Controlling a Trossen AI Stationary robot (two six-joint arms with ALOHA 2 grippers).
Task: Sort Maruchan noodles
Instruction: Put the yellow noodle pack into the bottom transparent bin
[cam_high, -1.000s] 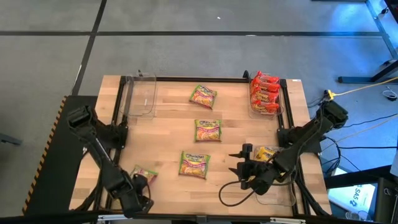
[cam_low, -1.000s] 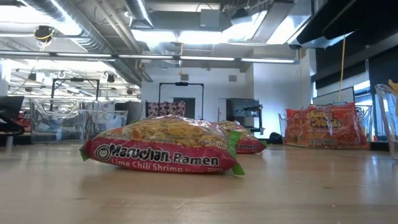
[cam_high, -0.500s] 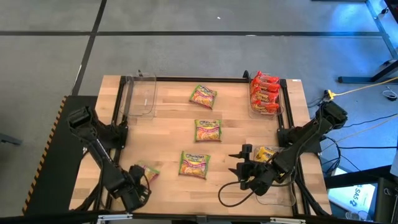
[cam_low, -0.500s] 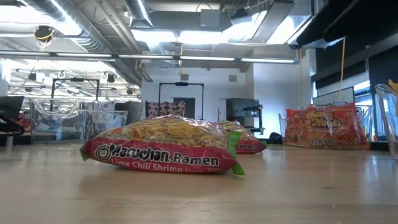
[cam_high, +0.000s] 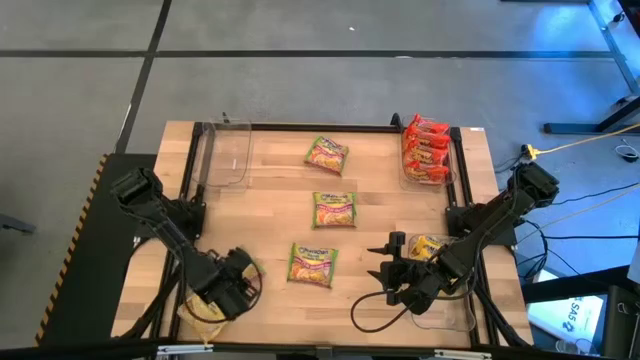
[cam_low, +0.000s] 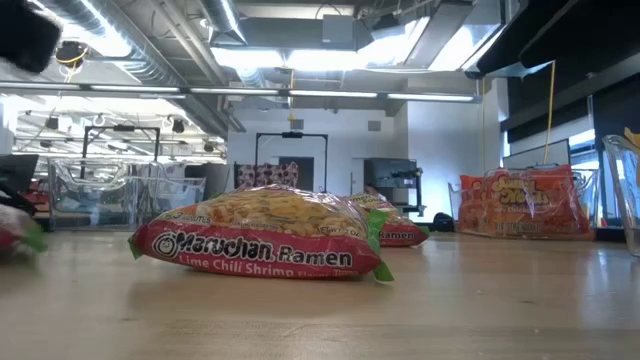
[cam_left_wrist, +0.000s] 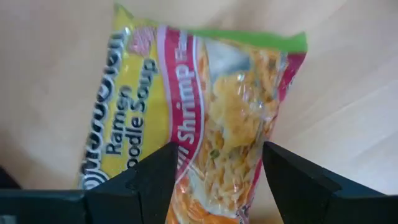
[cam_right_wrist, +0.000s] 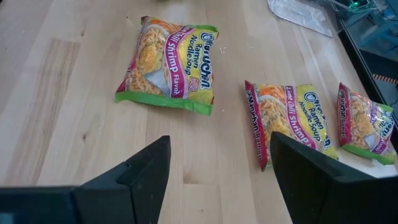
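**Maruchan noodles (cam_high: 334, 209) spread over a wooden table**

Lying in a loose row down the middle of the table (cam_high: 270, 215), well apart from one another: far packet (cam_high: 326, 153), middle packet (cam_high: 334, 209), near packet (cam_high: 312, 264), all green-pink. Seen level from the low view as a plump wrapper lettered Lime Chili Shrimp, with a second one behind it.

Near the front left corner, a fourth packet (cam_left_wrist: 211, 118), green-pink too, flat on the wood just ahead of the left gripper (cam_left_wrist: 214, 162) and reaching in between its fingers. Jaws apart, one finger on either side; cannot tell whether touching the wrapper. Glimpsed only as a blur at the low view's left edge.

At the far right corner, red-orange packets (cam_high: 425, 150) stacked inside a clear bin (cam_high: 458, 160). Toward the front right, a yellow packet (cam_high: 428, 247) half hidden under the right arm, in another clear container.

Above bare wood at the front right, beside the near packet: right gripper (cam_right_wrist: 219, 138), jaws apart, nothing between them.

At the far left corner, a second clear bin (cam_high: 228, 150). Pale butcher-block planks edged by a black frame (cam_high: 320, 127).

Beyond, grey floor (cam_high: 300, 60) crossed by dark lines, with cables trailing at the right. From table height: an open workshop under exposed ducts (cam_low: 130, 45) and bright ceiling lights, with racks and a dark stand at the back wall.
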